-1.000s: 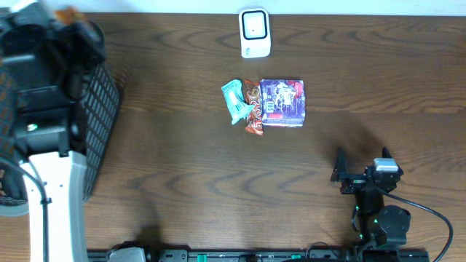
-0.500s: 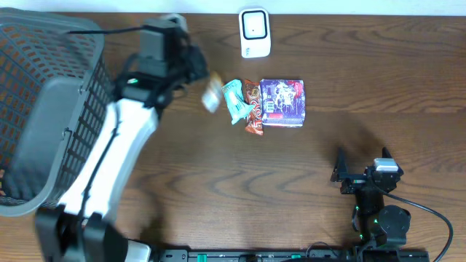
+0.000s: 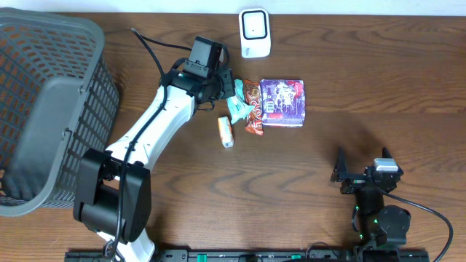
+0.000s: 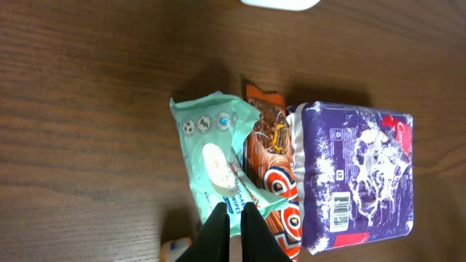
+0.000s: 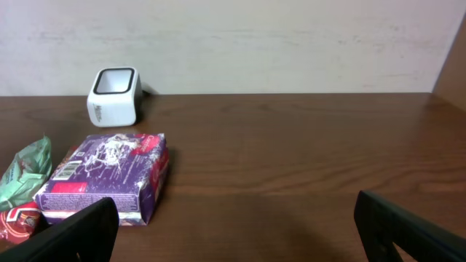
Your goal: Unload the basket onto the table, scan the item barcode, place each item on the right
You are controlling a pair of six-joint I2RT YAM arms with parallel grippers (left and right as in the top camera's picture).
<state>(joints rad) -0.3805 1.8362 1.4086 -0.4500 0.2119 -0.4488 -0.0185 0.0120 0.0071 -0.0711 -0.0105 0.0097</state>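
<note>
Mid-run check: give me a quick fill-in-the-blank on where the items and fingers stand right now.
The left gripper, at the teal packet, has its fingers ___. The orange wrapper lies ___ the teal packet and the purple box. The right gripper has its fingers ___.
Missing words: shut; between; open.

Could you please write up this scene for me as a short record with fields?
left hand: shut, tips over the mint packet
right hand: open, parked away from the items
item row: mint packet, orange packet, purple box, side by side, touching
loose item: small orange-and-white packet, lying apart from the row
scanner: white, beyond the row
basket: grey mesh, beside the left arm
barcode: visible on the purple box's upper face
</note>
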